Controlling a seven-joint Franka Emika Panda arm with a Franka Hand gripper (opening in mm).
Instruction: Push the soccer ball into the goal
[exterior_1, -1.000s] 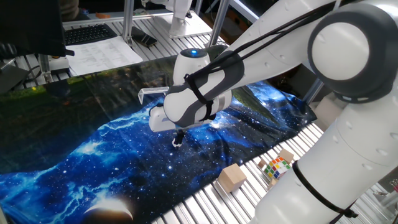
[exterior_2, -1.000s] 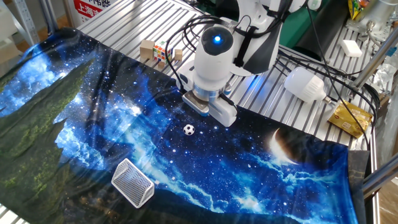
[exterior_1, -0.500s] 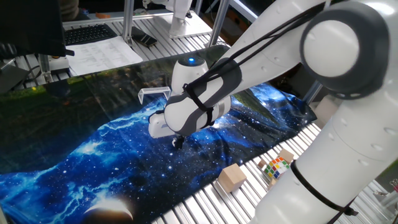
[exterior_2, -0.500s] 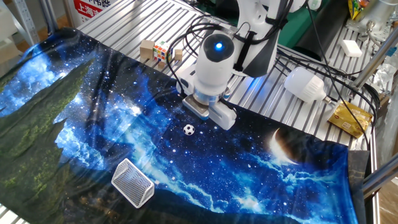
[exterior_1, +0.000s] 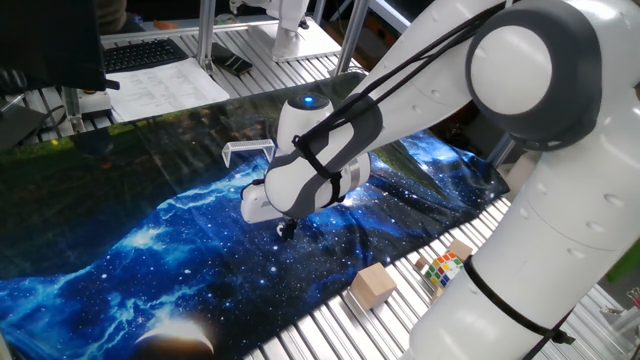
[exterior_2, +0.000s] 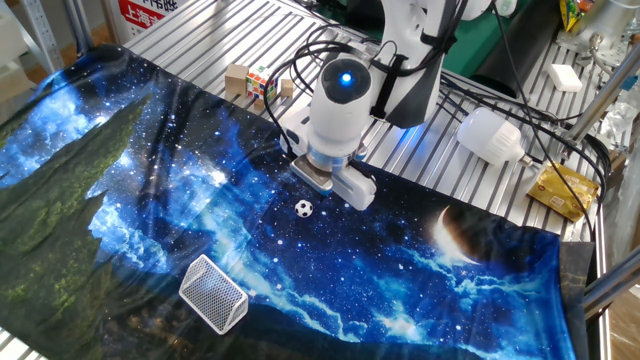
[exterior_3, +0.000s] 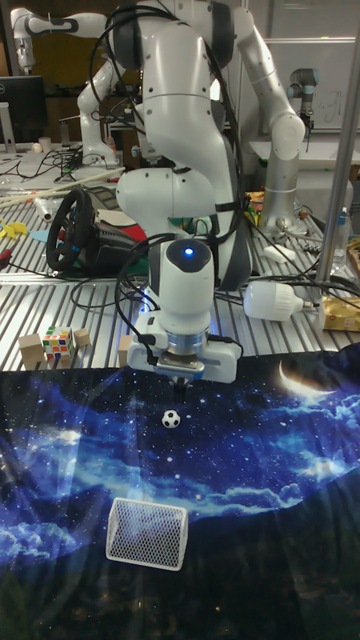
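The soccer ball (exterior_2: 304, 208) (exterior_3: 172, 419) is a tiny white-and-black ball lying on the blue galaxy cloth. My gripper (exterior_3: 184, 385) (exterior_1: 287, 228) hangs just behind it, a short gap away, its dark fingertips pressed together with nothing between them. In the other fixed view the white hand hides the fingertips. The goal (exterior_2: 213, 293) (exterior_3: 147, 533) (exterior_1: 247, 151), a small white mesh frame, rests on the cloth beyond the ball, on the side away from my gripper. In one fixed view the ball is partly hidden behind my fingertips.
A wooden block (exterior_1: 373, 284) and a puzzle cube (exterior_1: 443, 269) (exterior_3: 58, 344) sit on the slatted metal table beside the cloth. A white lamp bulb (exterior_2: 490, 135) with cables and a yellow packet (exterior_2: 560, 190) lie near the arm's base.
My hand has shifted slightly toward the ball and a little lower. Neither the ball nor the goal has moved.
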